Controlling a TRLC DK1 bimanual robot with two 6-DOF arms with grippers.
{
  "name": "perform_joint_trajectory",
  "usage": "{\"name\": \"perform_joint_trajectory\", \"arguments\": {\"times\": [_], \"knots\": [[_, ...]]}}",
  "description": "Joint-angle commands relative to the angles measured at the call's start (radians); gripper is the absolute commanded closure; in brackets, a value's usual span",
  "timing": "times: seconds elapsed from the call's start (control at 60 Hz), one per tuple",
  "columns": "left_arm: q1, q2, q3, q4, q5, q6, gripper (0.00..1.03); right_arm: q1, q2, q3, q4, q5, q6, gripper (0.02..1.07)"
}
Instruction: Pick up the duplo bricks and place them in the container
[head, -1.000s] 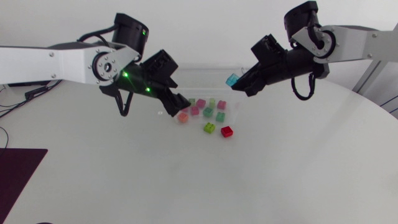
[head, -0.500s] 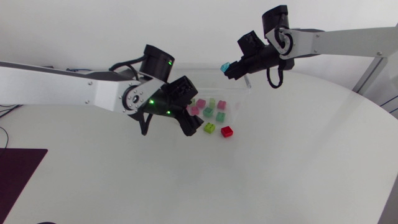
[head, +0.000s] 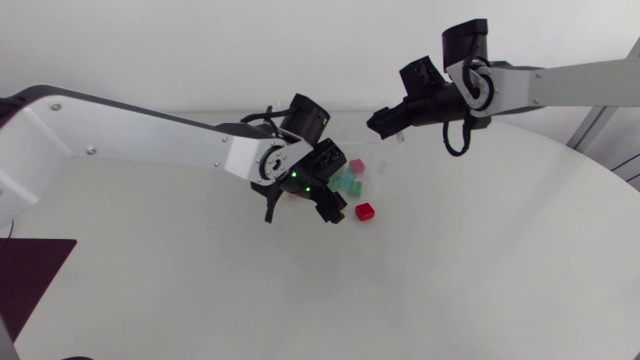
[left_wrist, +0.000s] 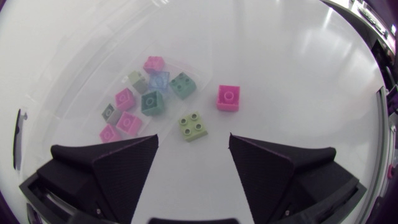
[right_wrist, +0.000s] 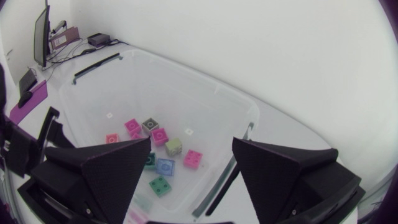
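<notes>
A clear plastic container (head: 380, 160) at the table's far middle holds several pink, green and grey duplo bricks. A light blue brick (right_wrist: 165, 166) lies among them. Above the container (right_wrist: 186, 71) hangs my right gripper (right_wrist: 192, 146), open and empty. On the table just outside the container lie a light green brick (left_wrist: 193, 126) and a red brick (head: 366, 211). My left gripper (left_wrist: 193, 138) is open low over the green brick, one finger on each side and not touching it. In the head view my left gripper (head: 328, 205) hides the green brick.
The red brick (left_wrist: 227, 98) lies to the right of the green one, beside the container wall (left_wrist: 81, 74). My right gripper (head: 378, 118) is over the container's far right corner. A dark mat (head: 30, 275) lies at the table's left edge.
My right gripper carried the light blue brick over the container and opened; the brick now lies inside. My left arm swung right and down to the green brick, its fingers narrowing.
</notes>
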Motion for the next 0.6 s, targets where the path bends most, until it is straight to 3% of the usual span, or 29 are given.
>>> {"name": "perform_joint_trajectory", "arguments": {"times": [0.0,0.233,0.583], "knots": [[-0.011,0.078,0.083,-0.052,-0.021,-0.065,0.34,-0.006,-0.094,-0.132,0.048,-0.013,0.004,0.09],[-0.028,0.189,0.198,-0.151,-0.053,-0.152,0.34,-0.020,-0.247,-0.421,0.157,-0.034,-0.036,0.09],[-0.046,0.236,0.235,-0.173,-0.081,-0.224,0.34,-0.090,-0.342,-0.614,0.209,-0.084,-0.086,0.10]]}}
